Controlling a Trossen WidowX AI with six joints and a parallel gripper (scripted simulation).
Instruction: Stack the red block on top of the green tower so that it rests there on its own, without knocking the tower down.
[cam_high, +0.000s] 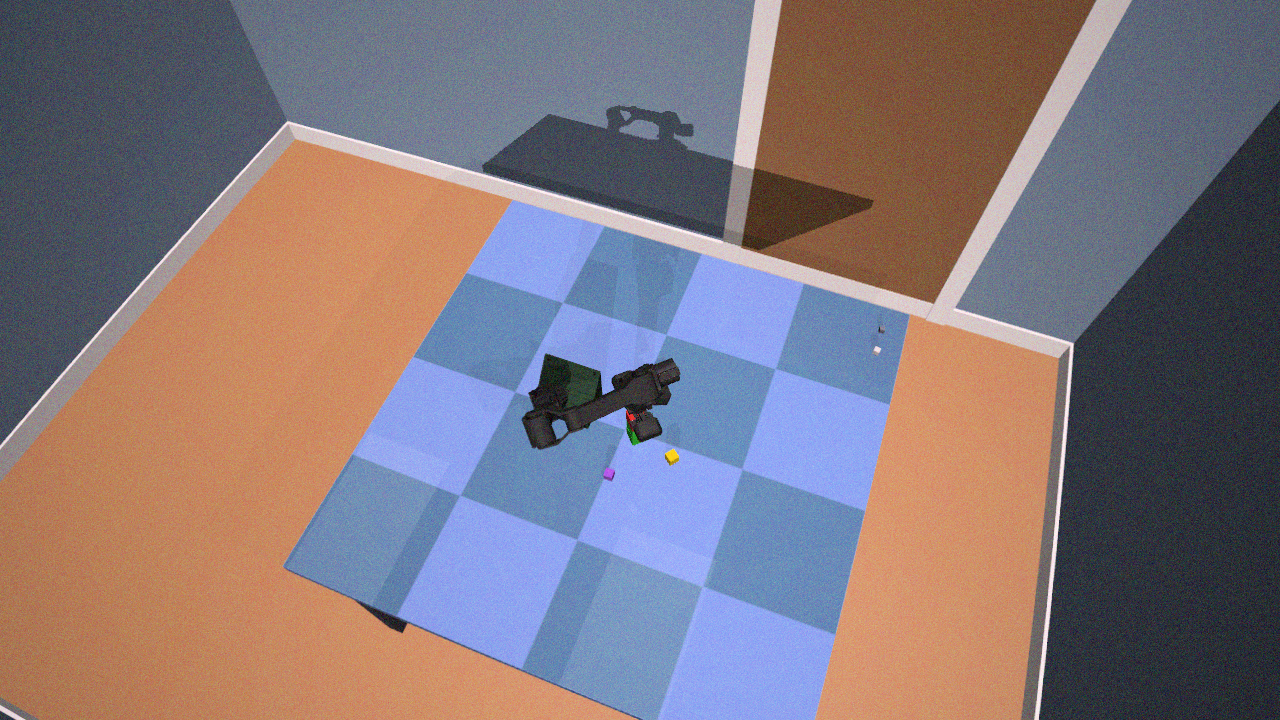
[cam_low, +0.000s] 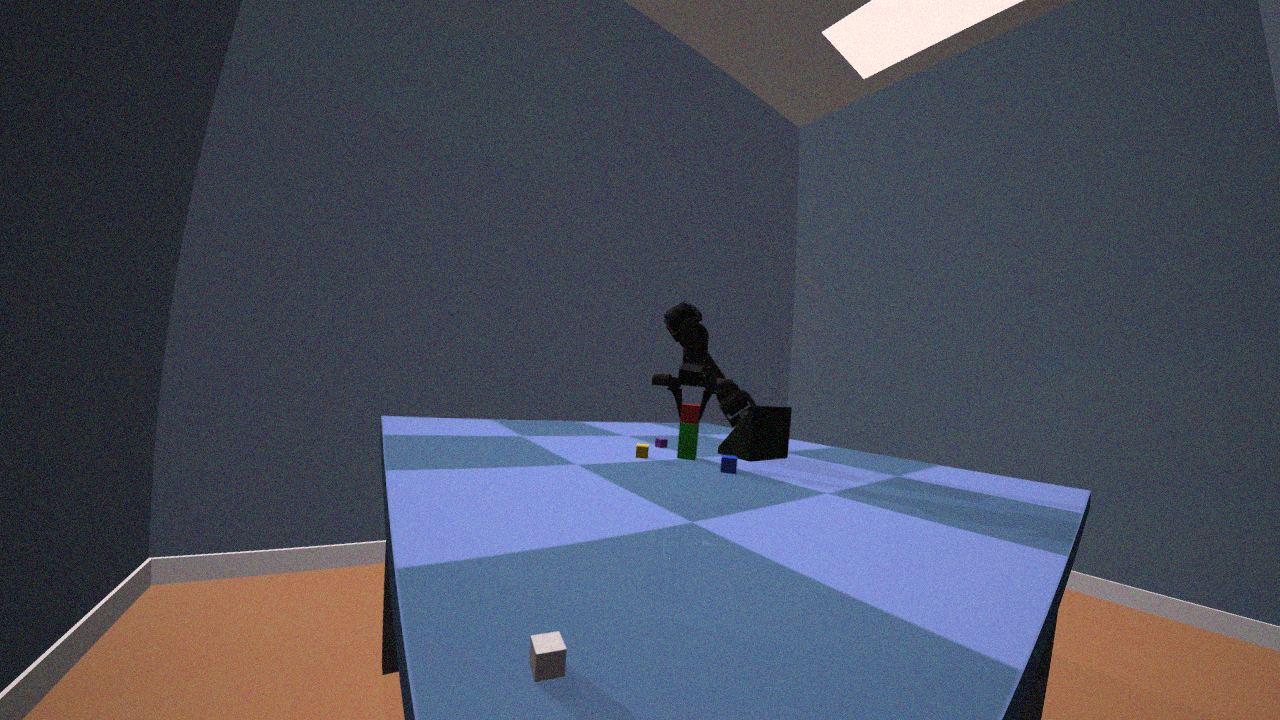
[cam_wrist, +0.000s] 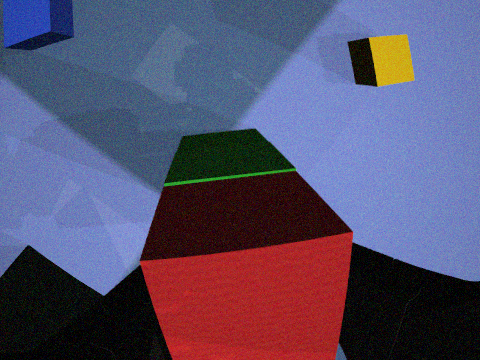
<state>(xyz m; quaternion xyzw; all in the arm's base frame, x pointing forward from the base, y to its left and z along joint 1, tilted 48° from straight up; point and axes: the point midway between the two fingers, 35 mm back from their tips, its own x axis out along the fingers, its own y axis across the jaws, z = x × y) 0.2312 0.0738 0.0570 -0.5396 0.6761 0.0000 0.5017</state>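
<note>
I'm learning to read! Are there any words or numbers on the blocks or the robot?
None: no words, numbers or signs show in any view.
The red block, green tower, yellow block and blue block have plain faces.
The gripper, shut on the red block, is plain black.

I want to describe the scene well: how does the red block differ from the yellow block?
The red block is gripped in the pincer directly above the green tower; the yellow block lies free on the table. The red block sits high; the yellow block sits at table level. The red block appears somewhat bigger. Both are plain cubes.
</note>
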